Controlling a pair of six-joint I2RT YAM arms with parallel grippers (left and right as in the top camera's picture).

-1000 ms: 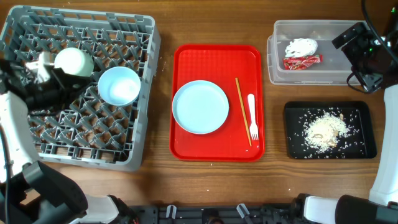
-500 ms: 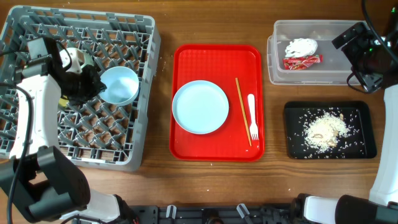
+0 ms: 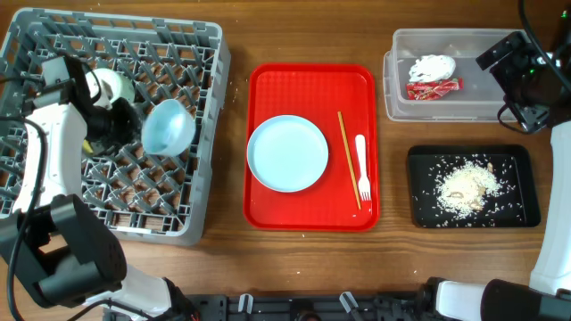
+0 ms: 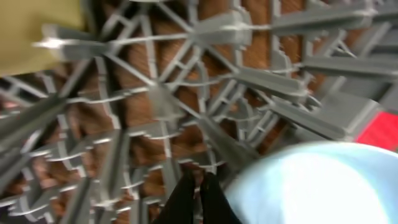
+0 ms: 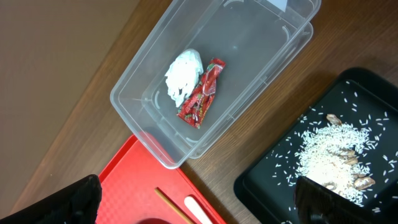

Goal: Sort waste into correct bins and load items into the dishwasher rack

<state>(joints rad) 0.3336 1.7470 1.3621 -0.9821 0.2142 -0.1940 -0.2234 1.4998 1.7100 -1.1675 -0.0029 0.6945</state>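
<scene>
Since half a second ago the pale blue bowl (image 3: 169,127) has been tipped from upright onto its side – its opening now faces left across the pegs of the grey dishwasher rack (image 3: 192,53), near the rack's middle. The left gripper (image 3: 125,125) sits at the bowl's left rim; in the wrist view its dark fingers (image 4: 186,199) are drawn almost together, beside that rim. Just behind the arm, further into the rack, rests the light green bowl (image 3: 114,86), and a corner of the yellow cup (image 4: 34,25) shows at the top left of the left wrist view. The right gripper (image 5: 196,202) has not shifted – it hangs over the right end of the clear tub (image 5: 134,106), fingers spread wide with nothing between them. Inside the tub lie the crumpled white napkin (image 5: 183,74) and the red snack wrapper (image 5: 200,94), touching. Rice scraps (image 3: 466,183) are heaped in the black tray (image 3: 424,192). On the red serving tray (image 3: 268,89) remain the pale blue plate (image 3: 287,153), the wooden chopsticks (image 3: 348,159) and, just beside them, the white plastic fork (image 3: 361,169).
</scene>
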